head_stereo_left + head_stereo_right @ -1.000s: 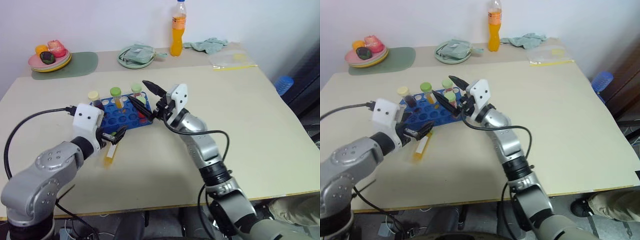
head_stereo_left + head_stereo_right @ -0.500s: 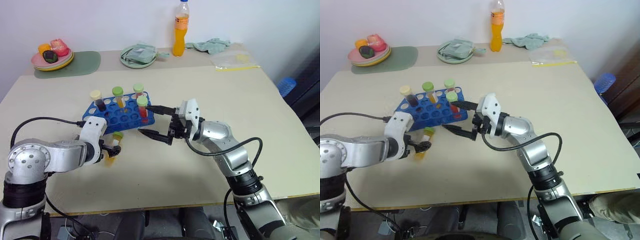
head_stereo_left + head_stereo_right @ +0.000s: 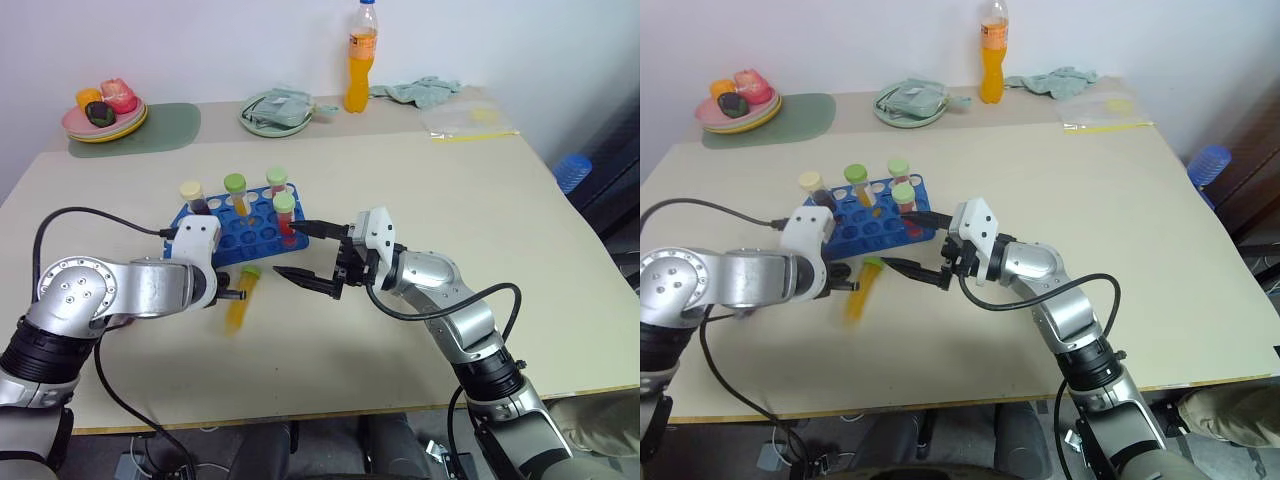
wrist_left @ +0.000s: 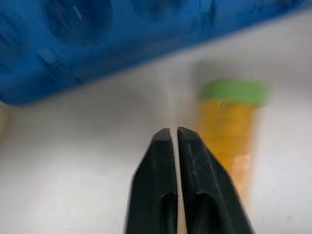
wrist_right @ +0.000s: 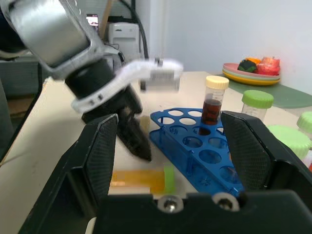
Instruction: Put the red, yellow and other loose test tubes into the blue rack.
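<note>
Hovering low over the counter (image 3: 420, 180), the left gripper (image 4: 174, 134) has its 2 black fingers pinched together with nothing between them, tips pointing down toward the front edge of the blue rack (image 3: 240, 228). Just beside those closed tips lies the loose yellow tube (image 3: 240, 300) with its green cap, flat on the counter and not gripped, its cap end nearest the rack. Over on the other side, the right gripper (image 3: 308, 252) points level toward the left gripper, jaws spread wide and empty, 1 finger up near the rack's corner, the other lower over bare counter. Through the right wrist view, the yellow tube (image 5: 141, 179) sits between those open fingers, with the left gripper's dark tips just above it. Standing upright in the rack beyond the left gripper are 4 capped tubes: a cream-capped dark tube (image 3: 191, 197), a green-capped orange tube (image 3: 235, 192), a tube at the back (image 3: 277, 181), and a green-capped red tube (image 3: 285, 214) closest to the right gripper.
</note>
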Robot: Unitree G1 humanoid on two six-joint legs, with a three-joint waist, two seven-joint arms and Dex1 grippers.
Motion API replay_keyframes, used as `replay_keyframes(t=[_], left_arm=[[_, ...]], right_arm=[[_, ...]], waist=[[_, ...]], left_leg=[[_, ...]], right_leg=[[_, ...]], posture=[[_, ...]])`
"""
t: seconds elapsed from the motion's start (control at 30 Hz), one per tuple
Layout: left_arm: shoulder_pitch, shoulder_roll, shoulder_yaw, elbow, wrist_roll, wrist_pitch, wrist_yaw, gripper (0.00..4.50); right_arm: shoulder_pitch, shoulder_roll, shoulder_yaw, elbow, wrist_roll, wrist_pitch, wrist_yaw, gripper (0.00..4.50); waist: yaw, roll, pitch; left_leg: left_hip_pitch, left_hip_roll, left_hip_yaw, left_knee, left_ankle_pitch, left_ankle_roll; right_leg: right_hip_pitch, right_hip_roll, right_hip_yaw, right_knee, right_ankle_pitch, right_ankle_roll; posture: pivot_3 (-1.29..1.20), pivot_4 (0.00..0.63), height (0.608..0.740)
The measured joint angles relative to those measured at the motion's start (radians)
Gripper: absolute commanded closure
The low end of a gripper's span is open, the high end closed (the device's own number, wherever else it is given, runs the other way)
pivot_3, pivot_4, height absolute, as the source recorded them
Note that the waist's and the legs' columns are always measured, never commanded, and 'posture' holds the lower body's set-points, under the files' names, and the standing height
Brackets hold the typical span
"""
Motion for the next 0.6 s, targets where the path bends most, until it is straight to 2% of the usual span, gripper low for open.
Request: replay_keyframes(t=[0.1,0.2,0.5,0.6], left_arm=[[0.036,0.123,0.023,-0.057,0.0,0.017,-0.114,4.46],[0.096,0.197,0.059,-0.086,0.0,0.01,-0.2,4.46],[0.135,0.206,0.168,-0.16,0.071,-0.118,-0.311,4.46],[0.167,0.212,0.168,-0.182,0.138,-0.11,-0.353,4.46]], right_arm=[[0.001,-0.006,-0.002,-0.003,0.0,0.009,-0.001,0.78],[0.002,-0.008,-0.005,-0.003,0.002,0.013,0.0,0.78],[0.002,-0.013,-0.006,-0.003,0.01,0.037,0.012,0.78],[0.003,-0.069,-0.008,-0.003,-0.011,0.049,0.015,0.78]], waist=[[0.001,0.0,0.0],[0.002,0.0,0.0],[0.004,0.0,0.0],[0.004,0.0,0.001]], left_leg=[[0.0,0.0,0.001,-0.001,0.0,-0.001],[0.0,0.001,0.001,-0.001,0.0,0.0],[0.0,0.001,0.001,-0.001,0.0,0.0],[0.0,0.001,0.002,-0.001,0.0,0.001]], right_leg=[[-0.001,0.0,0.001,0.0,0.0,0.0],[-0.001,0.0,0.001,0.0,0.0,0.0],[0.0,-0.001,0.001,-0.002,0.0,0.0],[0.0,0.0,0.001,-0.002,0.0,0.0]], posture=[[0.0,0.15,0.74],[0.0,0.15,0.74],[0.0,0.15,0.74],[0.0,0.15,0.74]])
